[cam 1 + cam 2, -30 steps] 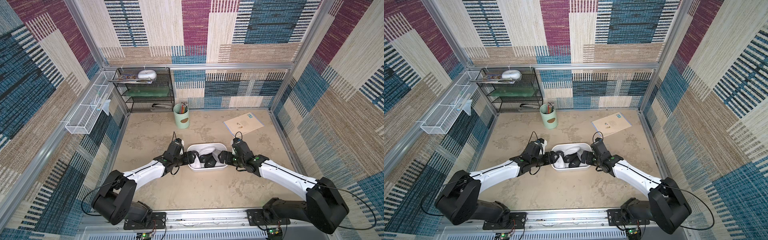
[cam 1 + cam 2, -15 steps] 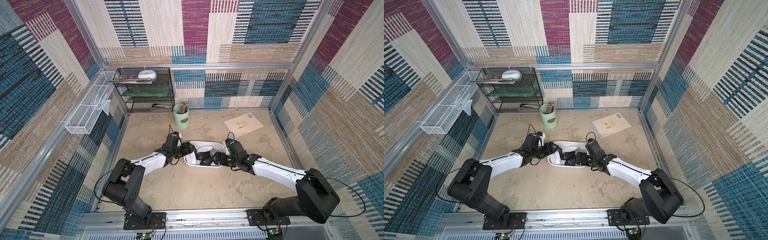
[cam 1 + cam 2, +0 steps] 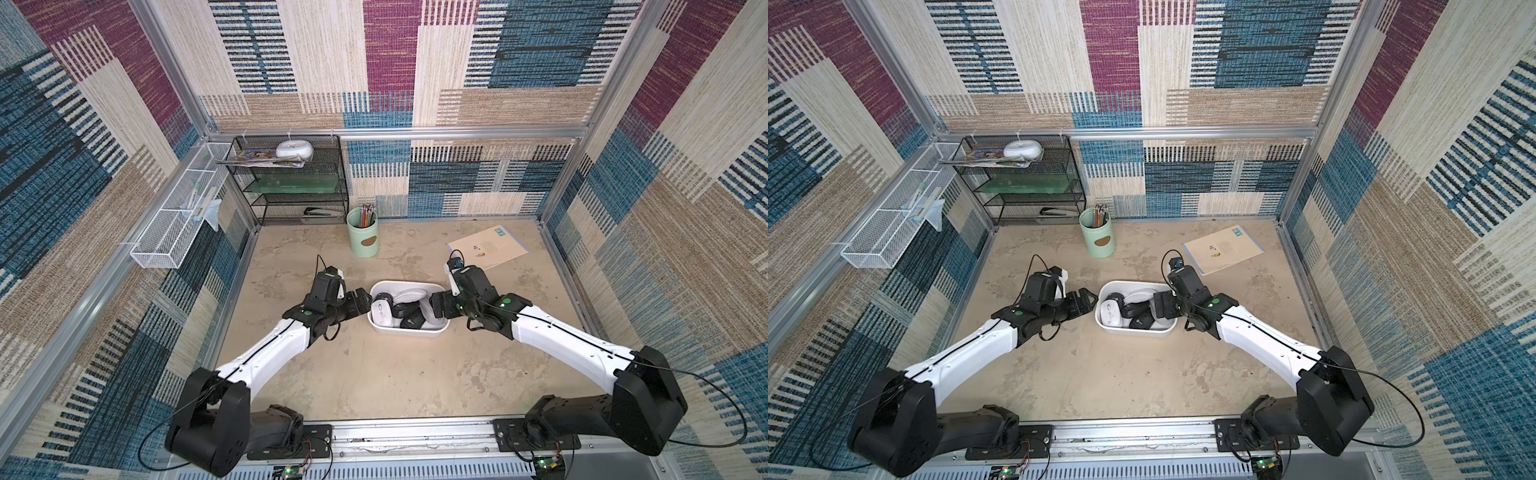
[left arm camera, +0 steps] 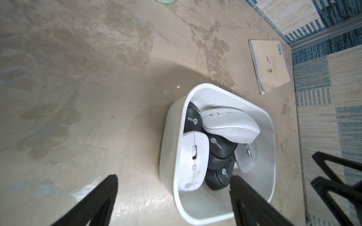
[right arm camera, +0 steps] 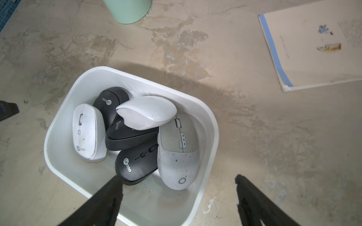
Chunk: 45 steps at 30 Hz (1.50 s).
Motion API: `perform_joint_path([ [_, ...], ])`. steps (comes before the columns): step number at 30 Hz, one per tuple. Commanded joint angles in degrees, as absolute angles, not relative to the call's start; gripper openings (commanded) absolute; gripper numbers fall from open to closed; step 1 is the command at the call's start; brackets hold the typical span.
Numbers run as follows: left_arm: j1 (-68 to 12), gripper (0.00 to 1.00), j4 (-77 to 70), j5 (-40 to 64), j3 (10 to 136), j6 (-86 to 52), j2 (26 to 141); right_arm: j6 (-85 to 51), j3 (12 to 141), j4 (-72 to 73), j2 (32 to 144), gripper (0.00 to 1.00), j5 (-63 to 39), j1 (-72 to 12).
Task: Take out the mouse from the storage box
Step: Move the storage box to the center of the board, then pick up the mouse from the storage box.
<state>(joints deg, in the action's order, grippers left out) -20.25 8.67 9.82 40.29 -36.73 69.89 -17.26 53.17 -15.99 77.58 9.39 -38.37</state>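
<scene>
The white storage box [image 3: 409, 331] [image 3: 1133, 330] stands mid-table and holds several mice, white and black. A flat white mouse [image 4: 193, 160] [image 5: 87, 133] lies at its left end. A glossy white mouse [image 5: 147, 112] rests on top of the black ones [image 5: 137, 166], and a speckled white mouse [image 5: 178, 154] lies at the right end. My left gripper [image 3: 365, 302] [image 4: 174, 185] is open at the box's left end, raised and just outside it. My right gripper [image 3: 434, 305] [image 5: 177, 184] is open at the right end, one finger by a black mouse and the other over the table.
A mint-green pen cup [image 3: 363, 235] stands behind the box. A booklet [image 3: 487, 251] lies at the back right. A black mesh shelf [image 3: 291, 183] fills the back left corner, and a white wire basket [image 3: 174, 232] hangs on the left wall.
The box has slid slightly to the left. My left gripper has drawn back from over the mice to the box's left end and its jaws have spread wider. The right gripper stays at the right end.
</scene>
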Motion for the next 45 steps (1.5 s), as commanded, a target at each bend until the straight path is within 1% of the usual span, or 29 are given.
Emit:
perform_joint_path([
  [1, -20.29, 0.94, 11.29, 5.83, 35.28, -33.80, 61.92, -5.47, 55.28, -16.30, 80.56, 0.92, 9.84, -40.07],
  [5, -20.20, 0.98, 9.10, 3.09, 28.69, -32.82, 52.91, 2.44, 59.07, -15.91, 86.98, 0.92, 9.67, -41.13],
  [9, -20.18, 1.00, 8.39, 2.42, 26.66, -31.01, 49.38, 8.34, 60.89, -15.18, 90.53, 0.90, 5.81, -41.13],
  [16, -20.15, 1.00, 6.56, 2.85, 26.34, -30.06, 50.09, 14.04, 63.72, -15.02, 94.43, 0.88, 1.41, -41.13],
  [26, -20.21, 1.00, 7.03, 2.24, 25.83, -29.78, 48.37, 18.26, 69.39, -16.75, 101.75, 0.81, 4.39, -41.22],
  [32, -20.19, 1.00, 7.01, 2.37, 26.02, -29.62, 48.96, 19.49, 71.87, -18.27, 105.62, 0.74, 5.36, -41.19],
  [35, -20.18, 1.00, 6.86, 2.45, 26.10, -29.53, 49.47, 19.65, 72.24, -18.93, 106.41, 0.73, 5.46, -41.22],
  [42, -20.21, 1.00, 6.68, 2.64, 26.19, -29.62, 50.22, 19.08, 72.68, -20.55, 106.87, 0.59, 4.34, -41.61],
  [45, -20.21, 1.00, 6.83, 2.64, 26.19, -29.62, 50.19, 18.66, 72.34, -20.42, 106.70, 0.57, 5.42, -41.93],
])
